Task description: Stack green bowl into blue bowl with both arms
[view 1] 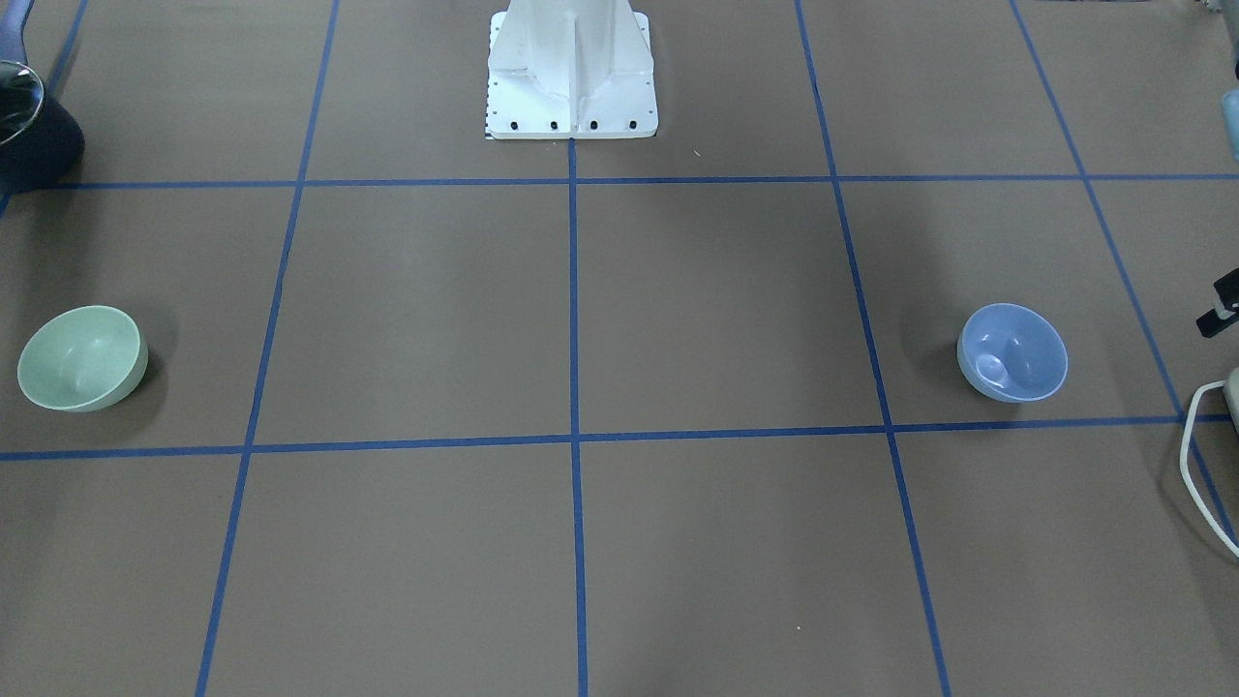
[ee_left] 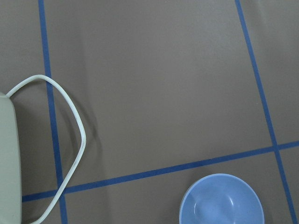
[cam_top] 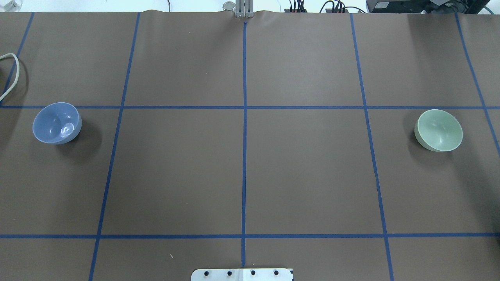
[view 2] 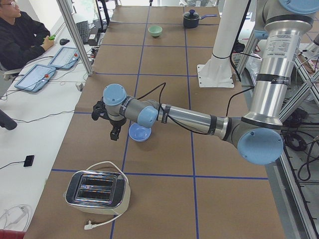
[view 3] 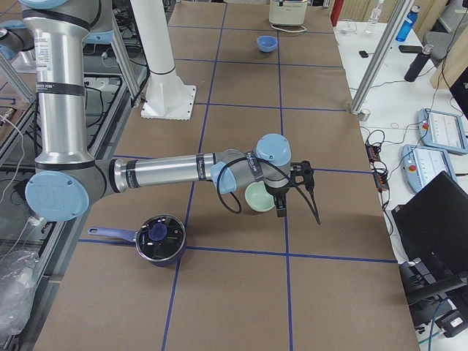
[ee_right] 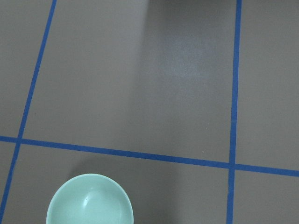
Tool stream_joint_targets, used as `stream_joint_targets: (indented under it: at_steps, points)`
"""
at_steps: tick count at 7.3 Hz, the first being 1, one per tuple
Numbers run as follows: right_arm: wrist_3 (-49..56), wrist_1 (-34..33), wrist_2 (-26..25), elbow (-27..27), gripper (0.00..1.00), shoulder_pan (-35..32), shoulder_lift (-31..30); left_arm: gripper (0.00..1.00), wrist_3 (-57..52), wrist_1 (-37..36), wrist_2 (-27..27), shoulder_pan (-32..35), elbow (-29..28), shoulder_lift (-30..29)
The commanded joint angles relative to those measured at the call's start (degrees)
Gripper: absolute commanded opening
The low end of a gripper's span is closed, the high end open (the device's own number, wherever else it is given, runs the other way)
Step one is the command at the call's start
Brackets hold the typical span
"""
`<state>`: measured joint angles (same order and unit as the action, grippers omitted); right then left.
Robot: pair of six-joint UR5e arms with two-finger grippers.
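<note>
The pale blue bowl (cam_top: 57, 123) stands upright at the table's left side; it also shows in the front view (view 1: 1012, 351) and the left wrist view (ee_left: 222, 201). The mint-green bowl (cam_top: 439, 130) stands upright at the far right; it also shows in the front view (view 1: 82, 358) and the right wrist view (ee_right: 89, 201). In the exterior left view my left gripper (view 2: 110, 130) hovers just beside the blue bowl (view 2: 140, 133). In the exterior right view my right gripper (view 3: 291, 201) hovers beside the green bowl (view 3: 259, 197). Both grippers are open.
A toaster (view 2: 98, 191) with a white cable (ee_left: 70, 135) stands near the blue bowl at the table's left end. A dark pot with a lid (view 3: 161, 238) sits near the green bowl. The white pedestal base (view 1: 571, 73) is at the back middle.
</note>
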<state>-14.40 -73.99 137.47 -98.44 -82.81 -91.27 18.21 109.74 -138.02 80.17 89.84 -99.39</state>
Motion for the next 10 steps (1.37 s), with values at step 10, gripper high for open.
stream_joint_targets:
  at_steps: [10]
  points:
    - [-3.5, 0.0, -3.9, -0.5, 1.0, 7.1, 1.4, 0.97, 12.5, 21.4, 10.3, -16.8, -8.5, 3.1]
